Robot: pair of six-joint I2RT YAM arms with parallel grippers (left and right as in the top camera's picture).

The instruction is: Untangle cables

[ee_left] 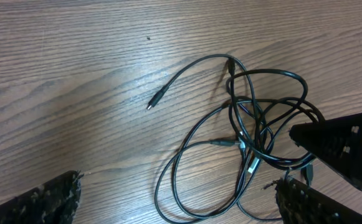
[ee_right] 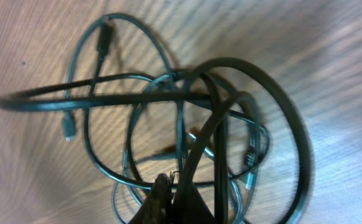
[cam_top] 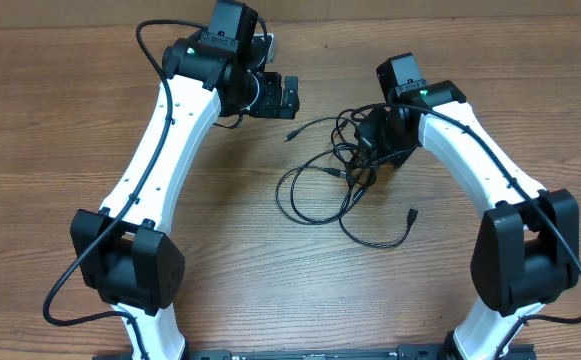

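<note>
- R end effector (ee_right: 167, 190): closed tight on a cables (ee_left: 242, 144) strand; tangle spreads just ahead of it.
- L end effector (cam_top: 289, 96): wide open, empty; cables near, on table (cam_top: 80, 90).

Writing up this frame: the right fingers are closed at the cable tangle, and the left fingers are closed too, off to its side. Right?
Not quite. The left fingers are open, spread wide in the left wrist view. The rest holds: the right fingers are closed at the cables, and the left ones sit off to the side.
</note>
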